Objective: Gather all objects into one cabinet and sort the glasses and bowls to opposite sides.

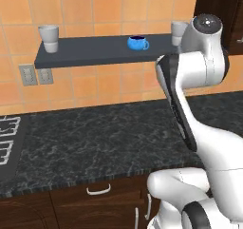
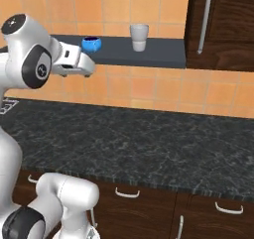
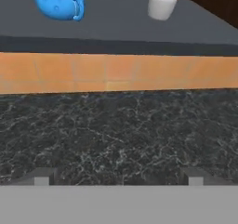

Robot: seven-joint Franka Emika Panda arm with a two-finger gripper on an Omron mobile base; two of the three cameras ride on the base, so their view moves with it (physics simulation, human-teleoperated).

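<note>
Flat dark grey wall shelf [image 2: 158, 54] carries a small bright blue handled bowl [image 3: 59, 2] and two pale tumblers [image 1: 49, 38] [image 2: 139, 37]. My gripper [image 3: 118, 177] hangs above the black speckled counter [image 3: 121, 135], jaws apart and empty.

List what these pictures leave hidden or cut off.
- Cabinet: door closed, inside unseen; cut by the right base view's edge.
- Right tumbler: partly behind the arm in the left base view; top cropped in the hand view.
- Hand: fingers mostly hidden, tips wide apart.

light: even, bright | shadows: faint | glare: slight on arm | focus: soft, low-resolution render
</note>
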